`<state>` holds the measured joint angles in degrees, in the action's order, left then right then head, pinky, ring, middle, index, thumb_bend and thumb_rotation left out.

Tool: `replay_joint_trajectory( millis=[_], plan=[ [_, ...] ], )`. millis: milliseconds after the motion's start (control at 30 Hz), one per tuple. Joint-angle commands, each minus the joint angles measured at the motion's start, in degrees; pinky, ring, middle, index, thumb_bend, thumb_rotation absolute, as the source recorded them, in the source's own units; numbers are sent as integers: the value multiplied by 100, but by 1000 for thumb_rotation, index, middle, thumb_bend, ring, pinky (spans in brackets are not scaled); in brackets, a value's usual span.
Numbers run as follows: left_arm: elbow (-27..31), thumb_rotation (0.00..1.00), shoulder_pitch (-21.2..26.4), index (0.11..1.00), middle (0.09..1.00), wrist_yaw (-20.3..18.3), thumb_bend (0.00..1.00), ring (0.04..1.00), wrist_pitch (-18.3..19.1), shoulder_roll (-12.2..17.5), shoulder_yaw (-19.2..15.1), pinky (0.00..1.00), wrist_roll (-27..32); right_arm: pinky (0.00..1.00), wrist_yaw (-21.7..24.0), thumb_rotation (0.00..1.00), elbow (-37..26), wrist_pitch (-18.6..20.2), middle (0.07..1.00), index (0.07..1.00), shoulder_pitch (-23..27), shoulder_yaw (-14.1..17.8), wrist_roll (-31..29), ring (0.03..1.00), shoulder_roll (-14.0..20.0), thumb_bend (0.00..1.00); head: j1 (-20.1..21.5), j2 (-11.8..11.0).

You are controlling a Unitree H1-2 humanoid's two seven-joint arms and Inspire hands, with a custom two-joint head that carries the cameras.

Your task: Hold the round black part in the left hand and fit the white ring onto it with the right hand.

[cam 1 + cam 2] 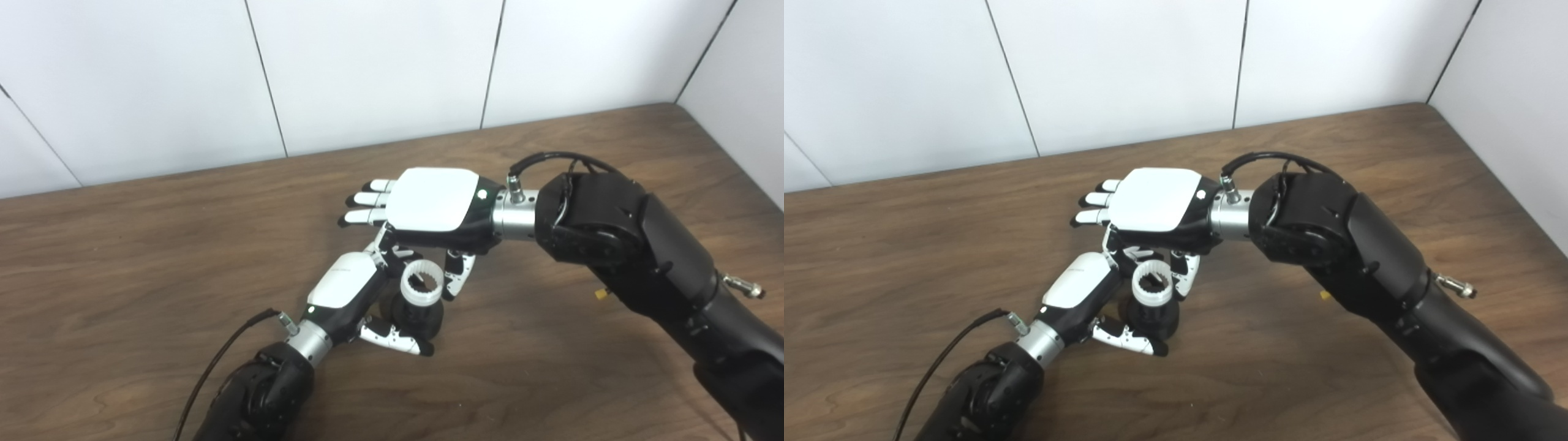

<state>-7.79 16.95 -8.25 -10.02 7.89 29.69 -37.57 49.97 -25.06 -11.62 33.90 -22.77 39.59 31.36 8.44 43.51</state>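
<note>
Left hand (344, 288) is low over the worktop (153, 257), palm side turned toward the round black part (419, 317), w/ fingers wrapped round its far side and thumb (397, 338) curled across the near side, so it's clamped on the part. Part sits upright, base at or very near the wood; can't tell if it's touching.

White ring (421, 283) is on top of the black part, sitting level, toothed inner edge visible from above, dark centre showing thru the opening. Ring looks seated on the part's upper end, though how far down it's pushed isn't clear.

Right hand (432, 202) hovers above and just behind the ring, back of hand up, wrist coming in from the right side. Its long fingers (367, 199) stretch out straight toward the left, apart from the ring. Its thumb (456, 274) hangs down just beside the ring's right edge; whether it touches isn't visible. So the right hand is spread, holding nothing.

Both forearms are black w/ silver wrist collars; a black cable (211, 370) runs along the left arm, another loops over the right wrist. Small yellow bit (601, 294) shows by the right forearm, too small to ID. White panelled wall (367, 67) behind the worktop.
</note>
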Motion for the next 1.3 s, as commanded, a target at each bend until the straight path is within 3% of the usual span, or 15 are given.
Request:
replay_joint_trajectory(
  millis=[0, 900, 1267],
  plan=[
    [47, 47, 11, 477, 866, -84, 515, 904, 0, -20, 29, 1000, -21, 1000, -114, 128, -24, -117, 967, 480, 232, 104, -51, 1000, 59, 520, 2, 6],
    [109, 47, 1, 477, 867, -88, 515, 917, 75, -72, 3, 1000, -46, 1000, -34, 127, -13, 11, 981, 481, -12, 39, -71, 1000, -76, 519, -129, 9],
    [141, 47, -25, 477, 872, -91, 514, 915, 86, -61, 14, 1000, -71, 1000, -167, 127, 60, -136, 982, 481, -190, -8, 2, 1000, -105, 517, -131, -29]
  ],
)
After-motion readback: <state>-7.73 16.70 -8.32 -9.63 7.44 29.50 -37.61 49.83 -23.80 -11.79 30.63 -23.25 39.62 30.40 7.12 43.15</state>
